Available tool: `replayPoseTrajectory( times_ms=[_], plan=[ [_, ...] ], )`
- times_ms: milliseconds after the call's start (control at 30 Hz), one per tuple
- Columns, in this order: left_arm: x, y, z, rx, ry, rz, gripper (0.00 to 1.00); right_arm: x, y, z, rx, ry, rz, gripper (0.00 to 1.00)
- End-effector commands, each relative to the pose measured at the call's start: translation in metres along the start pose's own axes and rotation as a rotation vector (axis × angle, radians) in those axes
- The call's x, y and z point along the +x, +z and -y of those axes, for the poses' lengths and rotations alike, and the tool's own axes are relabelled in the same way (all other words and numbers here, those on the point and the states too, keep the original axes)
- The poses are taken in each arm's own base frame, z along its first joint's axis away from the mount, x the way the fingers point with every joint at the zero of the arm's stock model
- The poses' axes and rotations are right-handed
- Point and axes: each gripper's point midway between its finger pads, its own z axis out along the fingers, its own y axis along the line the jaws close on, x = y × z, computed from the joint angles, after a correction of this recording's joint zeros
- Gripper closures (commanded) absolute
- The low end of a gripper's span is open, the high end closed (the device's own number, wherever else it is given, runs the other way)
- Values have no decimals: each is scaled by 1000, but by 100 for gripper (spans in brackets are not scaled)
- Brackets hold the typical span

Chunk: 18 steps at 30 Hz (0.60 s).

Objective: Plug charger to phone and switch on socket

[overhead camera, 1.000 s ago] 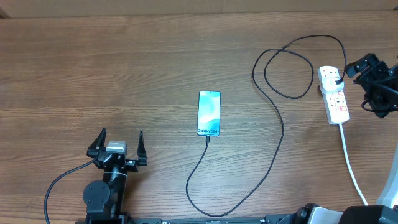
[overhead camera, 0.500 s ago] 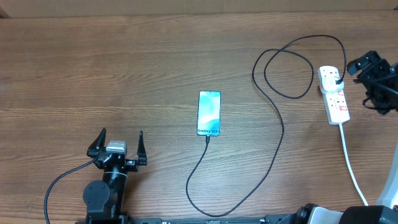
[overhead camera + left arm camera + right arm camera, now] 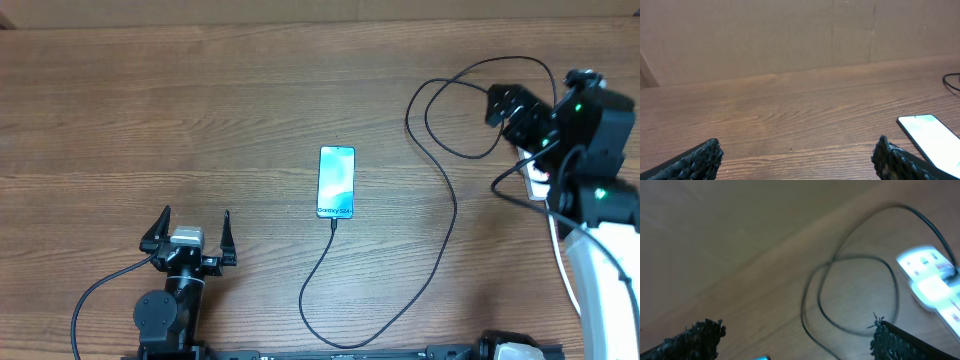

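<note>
The phone [image 3: 337,182] lies face up mid-table, its screen lit blue-teal; it also shows in the left wrist view [image 3: 930,140]. The black charger cable [image 3: 452,210] meets the phone's near edge, runs round the front and loops back toward the socket. The white socket [image 3: 539,173] is mostly hidden under my right arm; it shows blurred in the right wrist view [image 3: 932,275], beside the cable loop [image 3: 855,295]. My right gripper [image 3: 508,105] [image 3: 797,340] is open, above the loop and left of the socket. My left gripper [image 3: 193,230] [image 3: 795,162] is open and empty at the front left.
The socket's white cord [image 3: 556,245] runs toward the front right edge, partly under my right arm's white link [image 3: 600,290]. A cardboard wall [image 3: 790,35] stands behind the table's far edge.
My right arm has swung in from the right edge, moving left over the socket and covering most of it. The left arm, the phone and the cable have not moved.
</note>
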Motion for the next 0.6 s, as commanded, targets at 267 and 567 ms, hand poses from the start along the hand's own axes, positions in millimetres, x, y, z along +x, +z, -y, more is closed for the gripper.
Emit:
replayPoseTrajectory(
  times_ms=[267,567],
  plan=[
    [0,0,-3,-17,-14,3,0,39,-22,-27,-185,-219,177,0],
    [0,0,-3,-17,-14,3,0,69,-52,-22,-242,-318,297,0]
  ],
)
